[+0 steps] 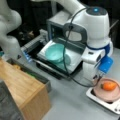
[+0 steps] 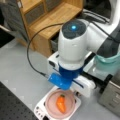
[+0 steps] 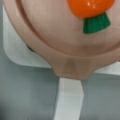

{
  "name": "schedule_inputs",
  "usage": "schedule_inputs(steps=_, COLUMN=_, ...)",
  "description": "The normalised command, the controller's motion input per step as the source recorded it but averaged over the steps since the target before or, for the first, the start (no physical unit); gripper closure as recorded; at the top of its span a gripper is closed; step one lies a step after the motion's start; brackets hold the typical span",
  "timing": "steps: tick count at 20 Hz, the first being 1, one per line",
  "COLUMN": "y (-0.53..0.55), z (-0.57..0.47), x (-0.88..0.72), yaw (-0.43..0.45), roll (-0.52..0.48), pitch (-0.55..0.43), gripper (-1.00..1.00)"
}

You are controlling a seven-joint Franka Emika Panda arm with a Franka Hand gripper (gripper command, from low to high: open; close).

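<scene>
**Ana:** Carrot [image 1: 109,85] first, in a front view: it lies in the pink frying pan, which sits on a white toy stove. The gripper [image 1: 97,78] hangs just beside the pan's rim, toward the toy oven [image 1: 60,30], whose open door carries a teal bowl [image 1: 53,52].

**Ben:** Are the fingers spread or pressed together?

**Ana:** I cannot tell; the arm's body hides them. In a front view from the opposite side, the gripper [image 2: 76,93] is tucked under the blue wrist block, at the pan's [image 2: 52,106] edge, with the carrot [image 2: 61,103] below it toward that view's bottom. A wooden shelf [image 2: 50,17] stands well apart behind.

**Ben:** And the wrist view?

**Ana:** The pan's pale handle [image 3: 68,100] meets its rim; the carrot [image 3: 90,8] is beyond it, green top [image 3: 96,23] facing the gripper. The fingers are out of sight.

**Ben:** Risks?

**Ana:** In my judgement, a descent here would land on the rim, tipping the pan or sliding it off the stove [image 3: 15,50]. The carrot could roll out.
</scene>
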Motion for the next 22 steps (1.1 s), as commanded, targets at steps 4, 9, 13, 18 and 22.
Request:
schedule_inputs(steps=4, y=0.08, z=-0.12, x=0.35, yaw=-0.006, roll=-0.185, pitch=0.043, gripper=-1.00)
schedule_inputs(steps=9, y=0.03, z=-0.13, x=0.38, yaw=0.016, roll=-0.175, pitch=0.030, gripper=-1.00)
schedule_inputs(steps=13, y=0.01, z=-0.03, x=0.37, yaw=0.055, roll=-0.212, pitch=0.024, gripper=-1.00)
schedule_inputs(steps=18, y=0.04, z=0.05, x=0.32, yaw=0.093, roll=-0.255, pitch=0.051, gripper=-1.00)
schedule_inputs(steps=22, y=0.05, z=0.08, x=0.33, yaw=0.131, roll=-0.310, pitch=0.062, gripper=-1.00)
